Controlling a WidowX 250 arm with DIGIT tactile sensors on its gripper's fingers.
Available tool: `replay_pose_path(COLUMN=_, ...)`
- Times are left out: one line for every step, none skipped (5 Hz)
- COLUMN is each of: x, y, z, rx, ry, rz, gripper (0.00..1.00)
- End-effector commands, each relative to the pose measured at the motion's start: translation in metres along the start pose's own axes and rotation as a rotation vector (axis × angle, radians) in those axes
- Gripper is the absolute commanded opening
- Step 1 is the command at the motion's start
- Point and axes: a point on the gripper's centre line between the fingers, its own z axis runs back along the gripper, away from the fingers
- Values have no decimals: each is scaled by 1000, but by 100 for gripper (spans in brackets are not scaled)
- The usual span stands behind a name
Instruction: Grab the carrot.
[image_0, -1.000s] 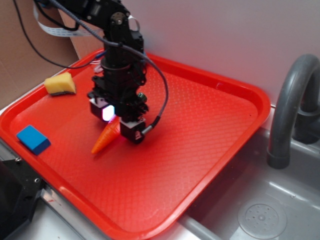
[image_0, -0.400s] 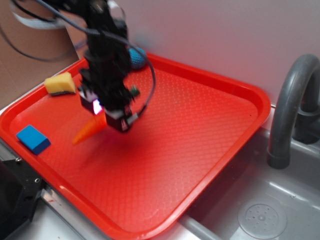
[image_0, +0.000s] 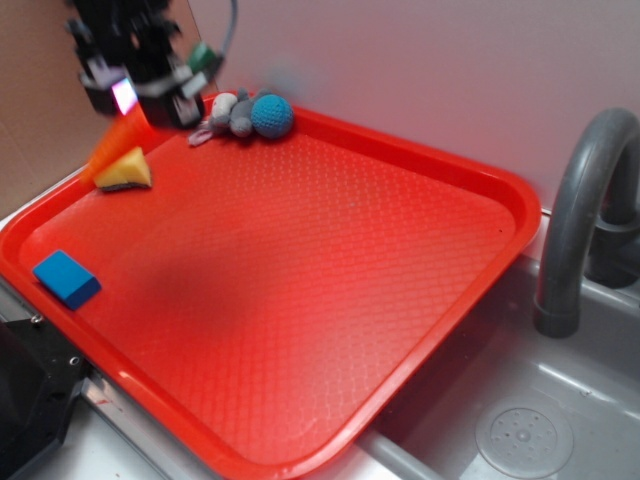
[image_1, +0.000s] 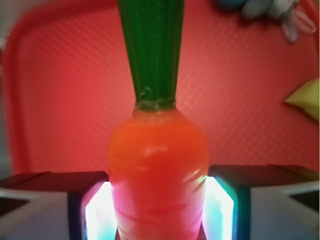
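Observation:
My gripper (image_0: 150, 100) is high above the far left corner of the red tray (image_0: 420, 190). It is shut on the orange carrot (image_0: 115, 145), which hangs point-down to the left below the glowing fingers. In the wrist view the carrot (image_1: 157, 175) fills the space between the two lit pads (image_1: 95, 215), its dark green top (image_1: 152, 50) pointing away over the tray. The carrot is lifted clear of the tray.
A yellow sponge wedge (image_0: 124, 172) lies under the carrot at the tray's left. A blue block (image_0: 66, 278) sits at the front left. A grey and teal plush toy (image_0: 245, 115) lies at the far rim. A grey faucet (image_0: 585, 220) and sink (image_0: 520, 430) are on the right.
The gripper has risen and moved to the far left with the carrot in it, lifting it off the tray. The plush toy behind it is now uncovered.

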Motion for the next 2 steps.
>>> replay_pose_path(x=-35, y=10, z=70, rx=-5, ry=-160, rz=-27, gripper=0)
replay_pose_path(x=-51, y=7, z=71, rx=-21, ry=-128, rz=-70, gripper=0)
